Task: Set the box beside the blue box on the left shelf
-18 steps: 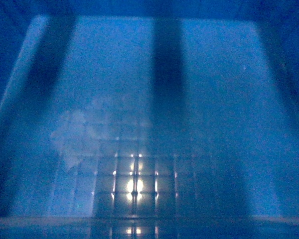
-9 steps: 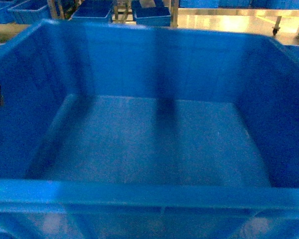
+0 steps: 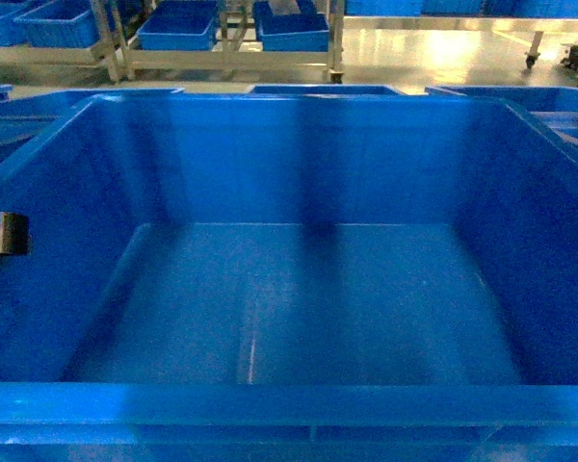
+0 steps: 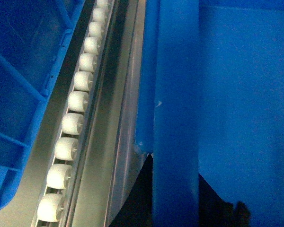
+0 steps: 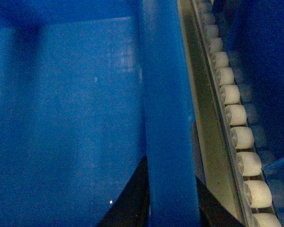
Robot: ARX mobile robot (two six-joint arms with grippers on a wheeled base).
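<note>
Box (image 3: 299, 298) bright blue; rollers (image 4: 78, 101) white; rail (image 5: 206, 118) silver-grey

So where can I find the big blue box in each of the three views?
Head: the box fills nearly the whole picture, open inside facing the camera.
Left wrist: its rim runs vertically through the middle, inside wall to the right.
Right wrist: the rim runs vertically, inside wall to the left.
Shared landmark: white rollers lie just outside the rim in both wrist views.

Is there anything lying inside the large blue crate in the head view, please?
No, the crate holds nothing; its floor shows only bare blue plastic with shadows and a faint glint.
</note>
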